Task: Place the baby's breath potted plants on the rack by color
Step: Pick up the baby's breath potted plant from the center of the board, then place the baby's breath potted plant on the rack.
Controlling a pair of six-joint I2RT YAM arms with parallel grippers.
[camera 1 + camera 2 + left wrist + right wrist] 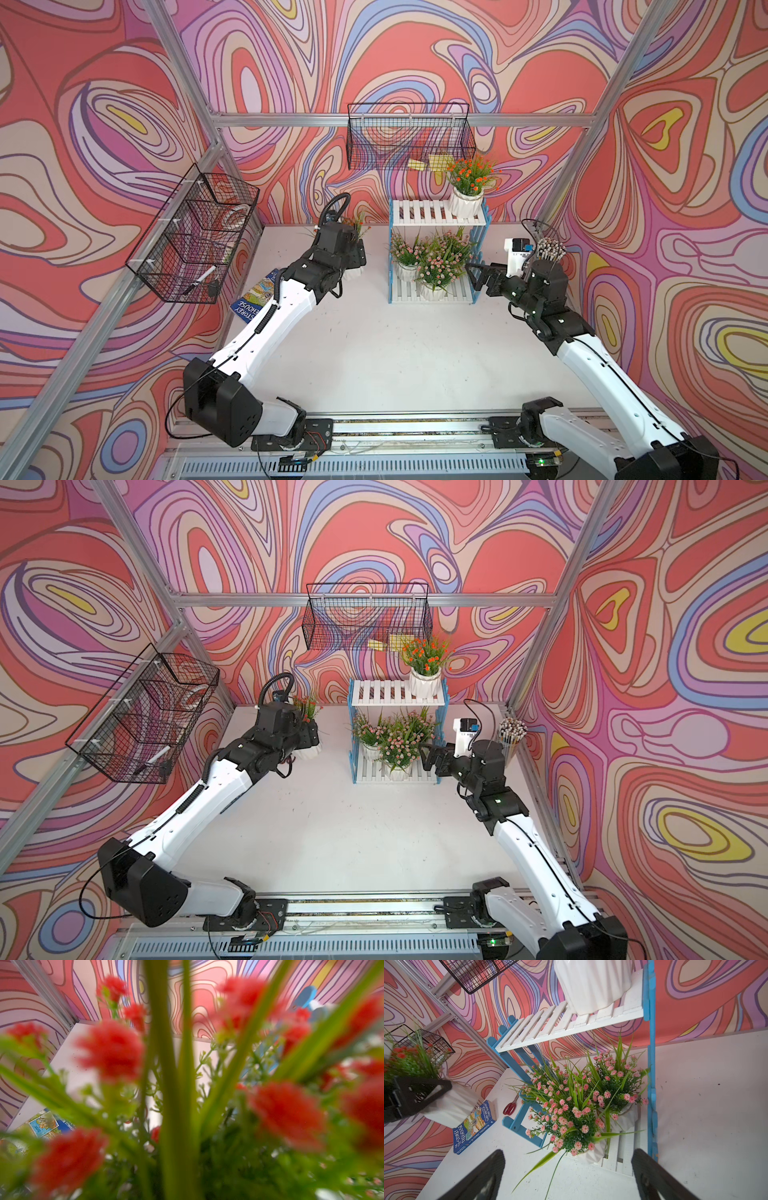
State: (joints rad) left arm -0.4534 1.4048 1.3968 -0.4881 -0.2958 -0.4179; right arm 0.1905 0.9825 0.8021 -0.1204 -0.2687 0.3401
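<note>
The rack point(419, 212) stands at the back of the table. An orange-flowered baby's breath plant point(467, 183) sits at the right end of its top shelf. Pink-flowered plants point(440, 266) crowd the lower shelf point(620, 1153). Left of the rack, my left gripper point(358, 258) is shut on the white pot point(452, 1105) of a second orange plant point(307, 706). Its blooms point(112, 1049) fill the left wrist view and hide the jaws. My right gripper point(566, 1159) is open and holds nothing. It is at the rack's right side, well above the lower shelf, just short of the front pink plant point(571, 1118).
A blue book point(257, 299) and red scissors point(510, 1107) lie on the table left of the rack. Black wire baskets hang on the left wall point(195, 232) and back wall point(411, 137). A cup of pencils point(550, 249) stands at the back right.
</note>
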